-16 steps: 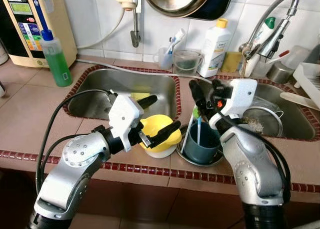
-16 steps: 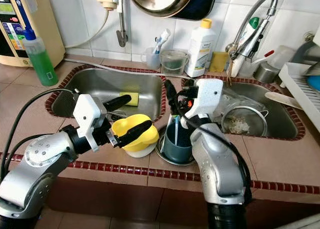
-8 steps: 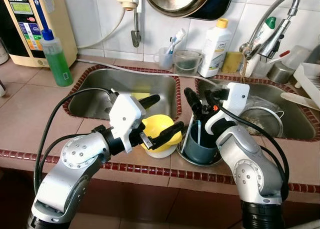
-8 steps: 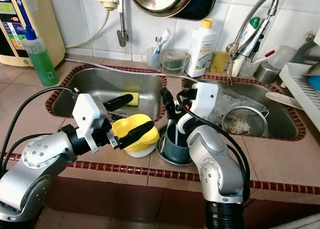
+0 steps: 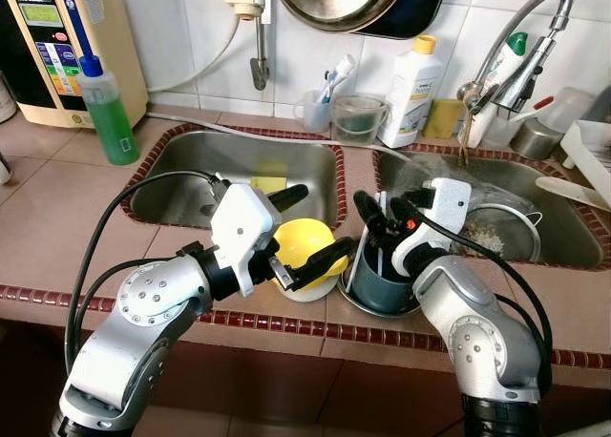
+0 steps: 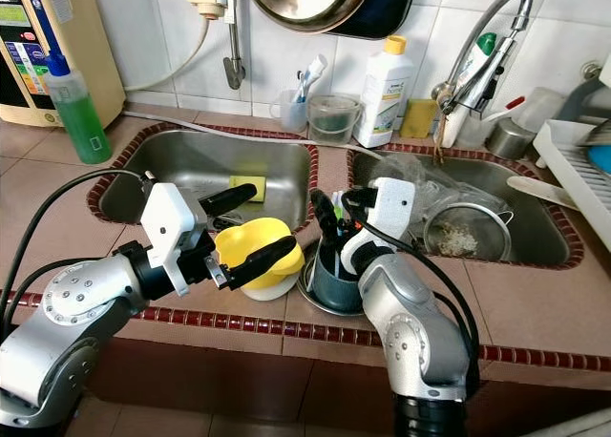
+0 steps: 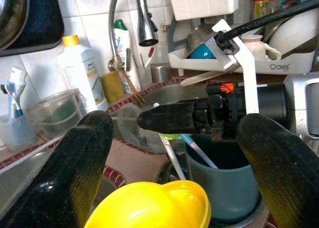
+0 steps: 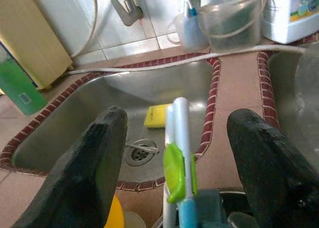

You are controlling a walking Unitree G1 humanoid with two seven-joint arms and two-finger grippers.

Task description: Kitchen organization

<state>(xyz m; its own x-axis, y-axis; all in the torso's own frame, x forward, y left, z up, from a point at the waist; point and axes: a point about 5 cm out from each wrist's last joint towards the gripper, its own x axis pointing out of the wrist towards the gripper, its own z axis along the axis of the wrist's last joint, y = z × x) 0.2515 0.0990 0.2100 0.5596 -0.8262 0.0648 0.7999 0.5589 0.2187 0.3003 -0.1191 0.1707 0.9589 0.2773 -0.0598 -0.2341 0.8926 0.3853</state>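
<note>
Your right gripper point(image 8: 174, 158), fingers spread wide, straddles the white-and-green plastic toothbrush point(image 8: 178, 153) standing in the dark teal cup point(image 5: 384, 282). It looks light, stiff and slick: pinch its upper handle. Beside the cup, your left gripper point(image 5: 304, 229) spans the yellow plastic bowl point(image 5: 304, 246), open.

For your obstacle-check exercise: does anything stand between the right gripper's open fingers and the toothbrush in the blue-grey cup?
Nothing visible does. The right gripper is open, one finger on each side of the green-and-white toothbrush, which stands in the blue-grey cup. The yellow bowl lies off to the side, between the left gripper's fingers.
</note>
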